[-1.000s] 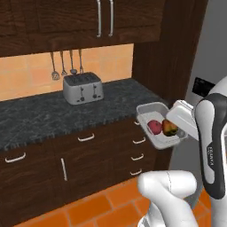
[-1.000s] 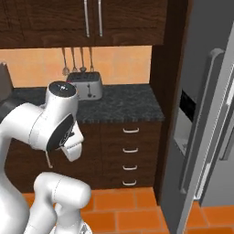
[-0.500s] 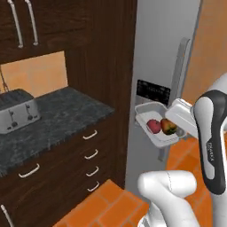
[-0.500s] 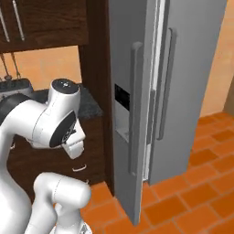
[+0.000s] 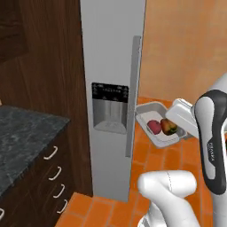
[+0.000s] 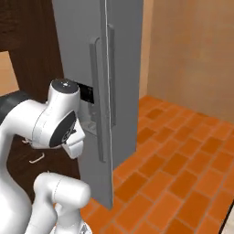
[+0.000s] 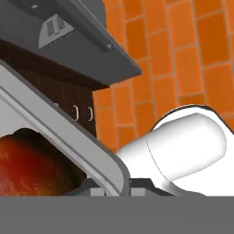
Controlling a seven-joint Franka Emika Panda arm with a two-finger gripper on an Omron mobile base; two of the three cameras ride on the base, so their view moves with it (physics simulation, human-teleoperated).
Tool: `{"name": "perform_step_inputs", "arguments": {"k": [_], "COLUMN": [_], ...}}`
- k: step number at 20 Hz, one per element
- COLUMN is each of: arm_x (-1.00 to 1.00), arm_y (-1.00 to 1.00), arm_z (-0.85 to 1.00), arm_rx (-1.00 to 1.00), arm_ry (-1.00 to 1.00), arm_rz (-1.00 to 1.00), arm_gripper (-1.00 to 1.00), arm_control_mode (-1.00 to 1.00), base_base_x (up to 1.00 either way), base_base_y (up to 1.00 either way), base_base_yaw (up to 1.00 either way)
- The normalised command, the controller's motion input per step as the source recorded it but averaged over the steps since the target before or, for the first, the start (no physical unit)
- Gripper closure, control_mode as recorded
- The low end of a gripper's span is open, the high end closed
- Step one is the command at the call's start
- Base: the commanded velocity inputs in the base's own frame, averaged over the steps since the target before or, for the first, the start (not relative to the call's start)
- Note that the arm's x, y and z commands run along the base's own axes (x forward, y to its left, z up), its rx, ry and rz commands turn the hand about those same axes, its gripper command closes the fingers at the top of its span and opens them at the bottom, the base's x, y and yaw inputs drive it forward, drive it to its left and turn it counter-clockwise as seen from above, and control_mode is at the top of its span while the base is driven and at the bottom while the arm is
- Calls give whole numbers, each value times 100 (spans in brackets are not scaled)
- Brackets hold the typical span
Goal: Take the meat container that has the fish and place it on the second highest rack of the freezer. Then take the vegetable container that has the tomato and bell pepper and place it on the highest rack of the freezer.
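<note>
From the left base view, the freezer (image 5: 113, 88) stands tall and grey with its dispenser door open, a black dispenser panel (image 5: 110, 93) set in the front and a long bar handle (image 5: 132, 95) running beside it. Dark wood cabinets and a speckled dark counter (image 5: 22, 137) with drawers (image 5: 55, 177) fill the left side; the floor (image 5: 150, 155) is orange brick tile and the far wall is plain orange-tan. To the right of the handle, a white tray (image 5: 155, 122) is held up in the air, with the tomato (image 5: 154, 127) and the bell pepper (image 5: 168, 126) side by side in it. The pincer's end is hidden behind the tray's far edge and the white arm.

In the right base view, the freezer (image 6: 98, 55) shows its two doors, one of them open, and handles, with tiled floor (image 6: 183, 160) stretching to the wall. The arm's bulk covers the tray.

In the hand view, the tray's grey rim (image 7: 68, 137) runs diagonally, close up, with the bell pepper (image 7: 32, 164) cut off at the lower left. The pincer is clamped together on the tray's edge at the bottom. Below lie the tiles and part of the freezer.
</note>
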Motion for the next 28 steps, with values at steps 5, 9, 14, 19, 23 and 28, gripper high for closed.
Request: {"name": "perform_step_inputs", "arguments": {"k": [5, 9, 14, 19, 23, 28], "arm_x": [0, 0, 0, 0, 0, 0], "arm_y": [0, 0, 0, 0, 0, 0], "arm_z": [0, 0, 0, 0, 0, 0], "arm_rx": [0, 0, 0, 0, 0, 0], "arm_ry": [0, 0, 0, 0, 0, 0], "arm_rz": [0, 0, 0, 0, 0, 0], "arm_gripper": [100, 100, 100, 100, 100, 100], "arm_control_mode": [100, 100, 100, 100, 100, 100], "base_base_x": [0, 13, 38, 70, 92, 100], "base_base_y": [3, -14, -42, -46, -36, -8], "base_base_yaw": [-62, -62, -54, -40, -29, -15]}}
